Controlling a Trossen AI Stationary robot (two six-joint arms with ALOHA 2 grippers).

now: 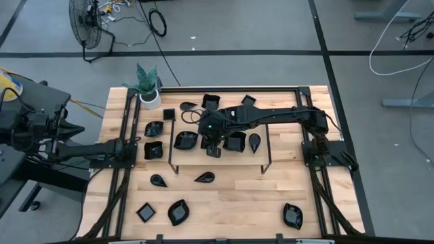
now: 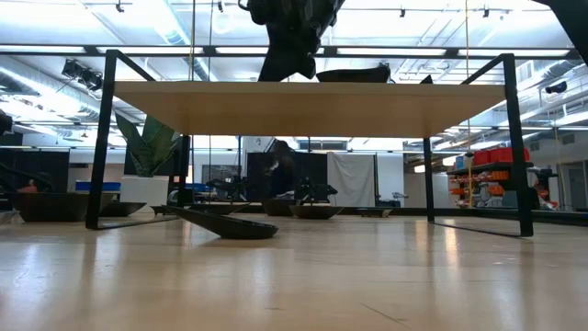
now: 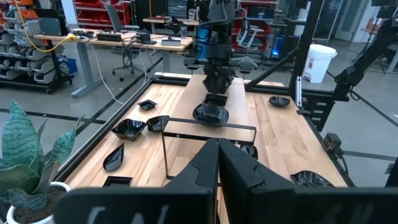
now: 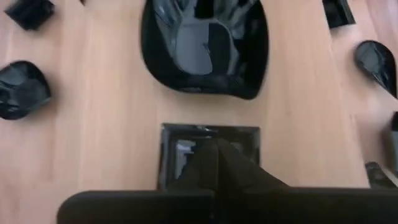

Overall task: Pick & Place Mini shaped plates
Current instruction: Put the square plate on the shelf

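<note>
Nearest dish: teardrop plate (image 2: 225, 226), low and dark on the wood, lower left of centre in the low view.
Right gripper (image 1: 212, 146): centre of the high view, on an arm stretched in from the right; fingers together, clamped on the rim of a small square plate (image 4: 186, 152).
Square plate: bottom centre of the right wrist view, directly under the fingers; lifted or resting, cannot tell.
Wavy leaf plate (image 4: 205, 46): top centre of the right wrist view, just beyond the square one.
Left gripper (image 3: 217, 163): bottom centre of the left wrist view, fingers pressed together, holding nothing; arm at the left edge of the high view.
Mini shaped plates (image 1: 178, 211): scattered over the table (image 1: 230, 203), most around the middle, three along the bottom edge.
Wood-topped shelf (image 1: 169, 146): standing mid-table, under the central dishes.
Potted plant (image 1: 148, 87): upper left corner of the table.
</note>
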